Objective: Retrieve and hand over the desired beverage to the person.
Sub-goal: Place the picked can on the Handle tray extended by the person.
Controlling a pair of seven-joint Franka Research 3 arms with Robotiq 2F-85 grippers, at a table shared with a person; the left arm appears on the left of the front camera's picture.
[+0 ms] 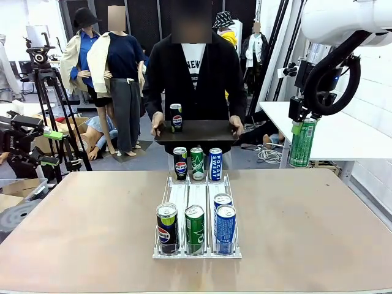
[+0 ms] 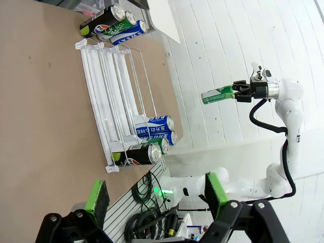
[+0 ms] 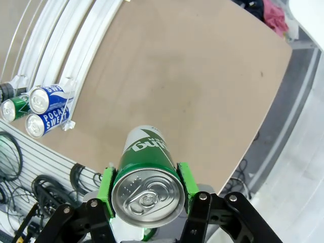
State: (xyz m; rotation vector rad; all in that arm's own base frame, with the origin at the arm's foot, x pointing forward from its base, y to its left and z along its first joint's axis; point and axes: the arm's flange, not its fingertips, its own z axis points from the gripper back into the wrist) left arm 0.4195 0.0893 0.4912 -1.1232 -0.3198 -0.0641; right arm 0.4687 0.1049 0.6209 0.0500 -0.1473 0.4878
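My left hand (image 2: 157,200) hangs off the bench's left side, well clear of everything, its green-padded fingers (image 2: 97,199) spread wide with nothing between them. Moving right, the bench (image 1: 92,214) is bare brown board on both flanks of the white wire rack (image 1: 196,211) at its middle, so there is open room left and right of the rack and toward the near edge. I count three cans at the rack's near end across the lanes, a black Pepsi can (image 1: 166,228), a green can (image 1: 195,229) and a blue Pocari can (image 1: 225,229), with a fourth, another blue one (image 1: 222,201), just behind in the right lane. At the far end stand three more, black (image 1: 180,163), green (image 1: 196,163) and blue (image 1: 215,163), at the bench's far edge. Behind them the person (image 1: 195,73) stands holding a dark tray (image 1: 196,131) with both hands, one black Pepsi can (image 1: 176,117) upright on it. Farther right, my right hand (image 3: 147,190) is raised high over the bench's right part, arm bent down from above, clenched around a green can (image 1: 302,142) that hangs upright beneath it, the pads pressing its sides just under the top rim.
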